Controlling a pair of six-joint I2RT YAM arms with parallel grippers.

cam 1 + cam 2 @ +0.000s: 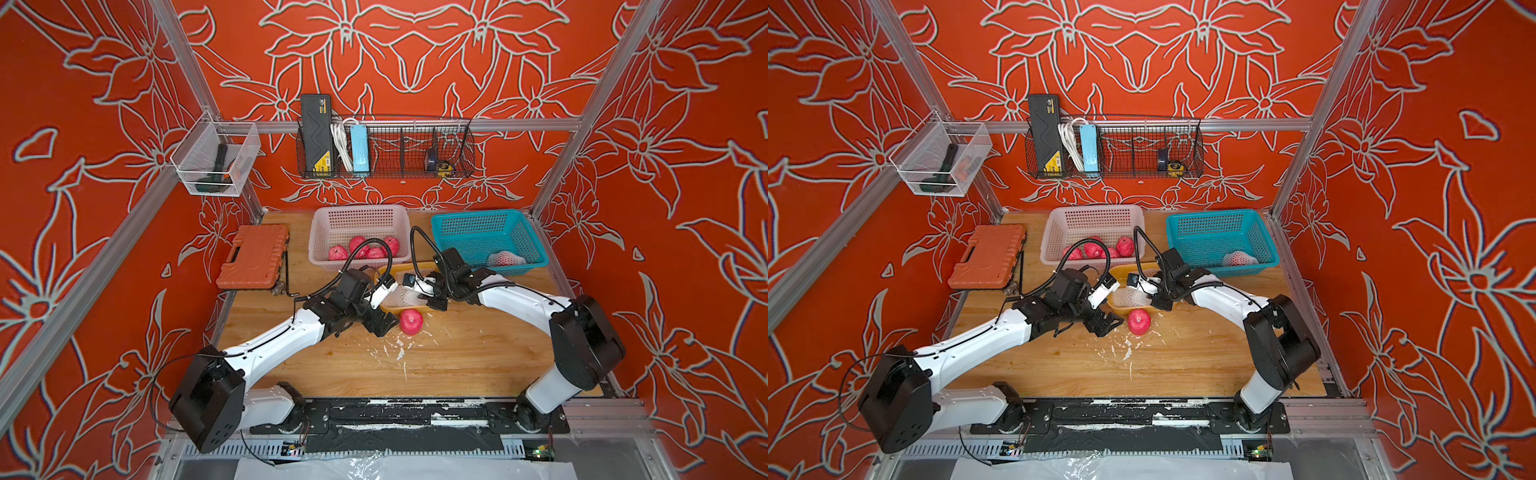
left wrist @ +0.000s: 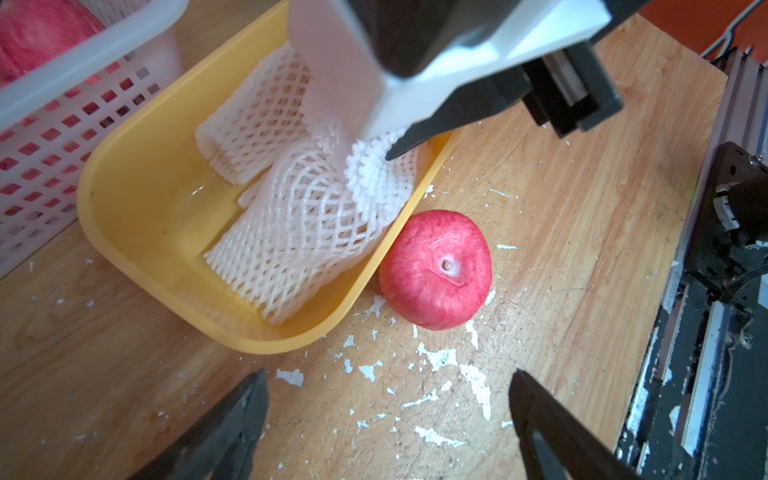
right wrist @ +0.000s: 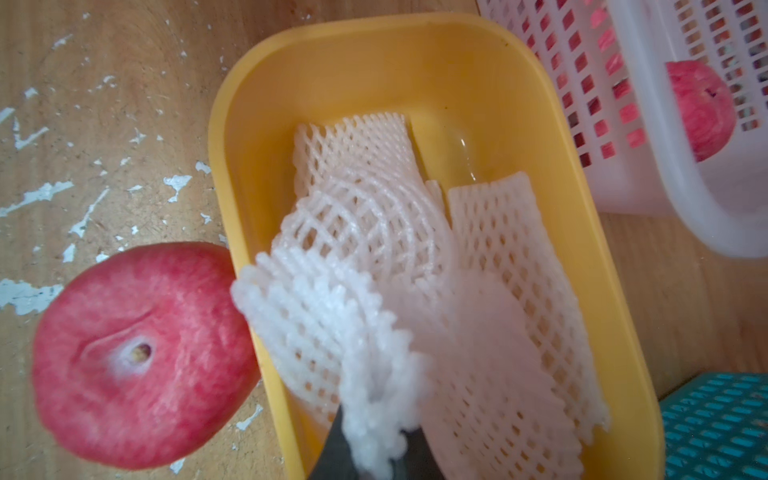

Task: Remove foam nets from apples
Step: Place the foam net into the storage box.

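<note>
A bare pinkish-red apple [image 1: 411, 322] [image 2: 436, 270] [image 3: 137, 353] lies on the wooden table against the yellow tray [image 2: 95, 178] [image 3: 374, 29]. My right gripper [image 3: 378, 440] is shut on the bunched edge of a white foam net [image 3: 332, 316] [image 2: 374, 178], over the tray's near end. Two more foam nets [image 2: 257, 120] [image 3: 511, 249] lie flat in the tray. My left gripper [image 2: 388, 376] [image 1: 384, 322] stands open just left of the bare apple, holding nothing. Several bare apples [image 1: 361, 247] sit in the pale pink basket [image 1: 359, 212]. One netted apple [image 1: 505, 258] rests in the teal basket [image 1: 490, 216].
An orange tool case [image 1: 253, 255] and a black hex key [image 1: 287, 274] lie at the table's left. White flakes [image 1: 399, 349] are scattered in front of the bare apple. A black wire shelf [image 1: 386, 149] and a clear bin [image 1: 214, 160] hang on the walls.
</note>
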